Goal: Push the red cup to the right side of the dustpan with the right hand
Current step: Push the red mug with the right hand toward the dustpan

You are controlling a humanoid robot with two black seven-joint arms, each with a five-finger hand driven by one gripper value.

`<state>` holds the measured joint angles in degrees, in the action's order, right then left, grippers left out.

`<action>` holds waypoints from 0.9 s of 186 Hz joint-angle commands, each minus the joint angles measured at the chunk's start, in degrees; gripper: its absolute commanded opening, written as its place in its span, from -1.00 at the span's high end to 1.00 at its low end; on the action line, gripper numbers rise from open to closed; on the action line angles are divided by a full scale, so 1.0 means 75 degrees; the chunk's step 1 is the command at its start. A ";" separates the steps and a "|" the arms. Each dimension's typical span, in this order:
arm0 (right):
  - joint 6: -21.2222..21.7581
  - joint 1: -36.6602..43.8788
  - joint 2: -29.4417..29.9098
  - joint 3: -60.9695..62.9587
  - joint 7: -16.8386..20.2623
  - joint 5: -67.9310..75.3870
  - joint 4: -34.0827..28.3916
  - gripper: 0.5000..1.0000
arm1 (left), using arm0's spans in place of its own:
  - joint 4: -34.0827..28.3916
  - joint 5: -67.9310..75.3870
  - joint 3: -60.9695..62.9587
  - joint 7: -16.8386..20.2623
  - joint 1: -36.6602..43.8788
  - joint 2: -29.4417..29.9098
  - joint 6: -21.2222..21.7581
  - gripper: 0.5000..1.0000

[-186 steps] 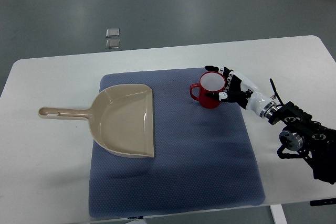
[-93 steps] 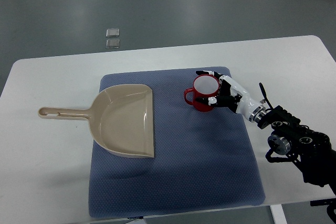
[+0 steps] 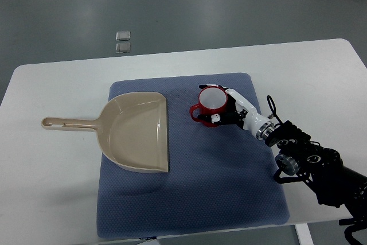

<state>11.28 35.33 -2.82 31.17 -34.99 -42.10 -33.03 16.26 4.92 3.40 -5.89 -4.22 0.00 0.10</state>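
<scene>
Low over mat [image 3: 189, 187], right robot hand [image 3: 226, 110] cupping red cup [image 3: 210, 106], beside dustpan [image 3: 135, 131]

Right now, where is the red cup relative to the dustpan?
In the top view the red cup stands upright on the blue mat, just right of the dustpan with a gap between them, and the right hand is wrapped around its right side.

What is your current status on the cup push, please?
Right robot hand cupped around red cup, upright on blue mat. Cup short of dustpan, gap between them clear. Left arm out of view.
</scene>
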 commanded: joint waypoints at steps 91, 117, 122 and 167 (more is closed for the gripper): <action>-0.0122 0.0188 0.0375 -0.0242 -0.0001 0.0000 -0.0037 -0.72 | 0.0000 0.0000 -0.0020 0.0000 0.0000 0.0000 -0.0001 -1.00; -0.0133 0.0176 0.0375 -0.0242 -0.0001 0.0000 -0.0049 -0.72 | 0.0000 0.0000 -0.0020 0.0000 0.0000 0.0000 -0.0001 -1.00; -0.0133 0.0165 0.0375 -0.0242 -0.0001 0.0000 -0.0060 -0.72 | 0.0000 0.0000 -0.0020 0.0000 0.0000 0.0000 -0.0001 -1.00; -0.0215 0.0129 0.0375 -0.0500 -0.0001 0.0012 -0.0142 -0.72 | 0.0012 0.0000 -0.0020 0.0000 0.0000 0.0000 -0.0001 -1.00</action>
<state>10.29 36.36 0.00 28.60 -35.00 -42.10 -33.80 16.27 4.92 3.25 -5.89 -4.22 0.00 0.09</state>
